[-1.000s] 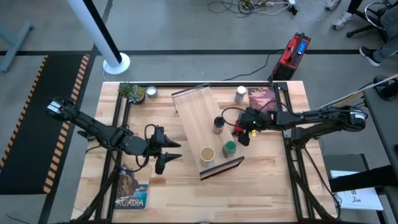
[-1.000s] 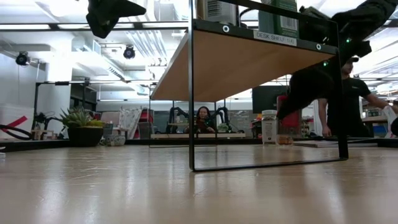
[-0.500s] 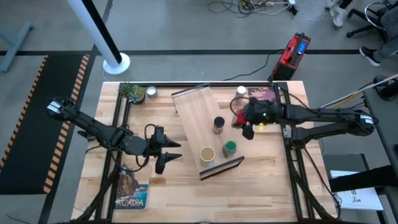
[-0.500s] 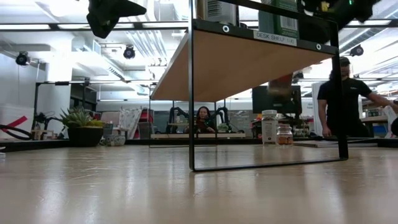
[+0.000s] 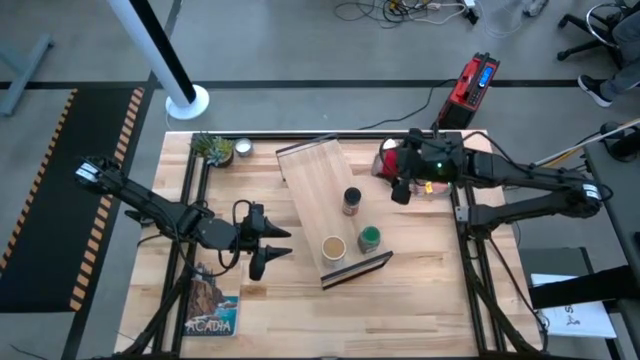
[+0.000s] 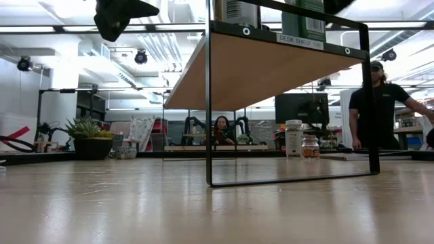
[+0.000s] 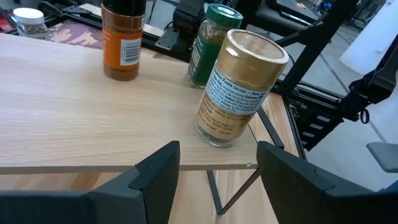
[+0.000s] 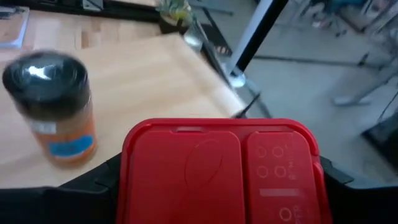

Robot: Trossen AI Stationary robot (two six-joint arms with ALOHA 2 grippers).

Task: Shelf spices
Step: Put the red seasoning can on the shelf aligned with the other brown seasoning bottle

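The shelf, a light-wood board on a black frame, stands mid-table. On it are a black-lidded jar, a green-lidded jar and a wide tan-lidded jar. My right gripper is above the table's far right, beside the shelf, shut on the red square tin. A white-capped jar and a small brown jar stand on the table behind the shelf. My left gripper hangs open at the shelf's left, facing the tan-lidded jar. My right gripper pinches the red tin between its two fingers, one on each of two opposite sides, just under the lid. The fingers reach in from the table's right. The tin is lifted clear of the table, its red flip lid turned to the wrist camera.
A picture-covered book lies at the far right under my right arm and another at the near left. A potted plant and a silver dish sit at the far left corner. People show in the room beyond.
My right gripper has risen from the table beside the shelf's right side and gone toward the far edge, carrying the red tin up clear of the table. It has left the low view, uncovering the small brown jar. My left arm has kept still.
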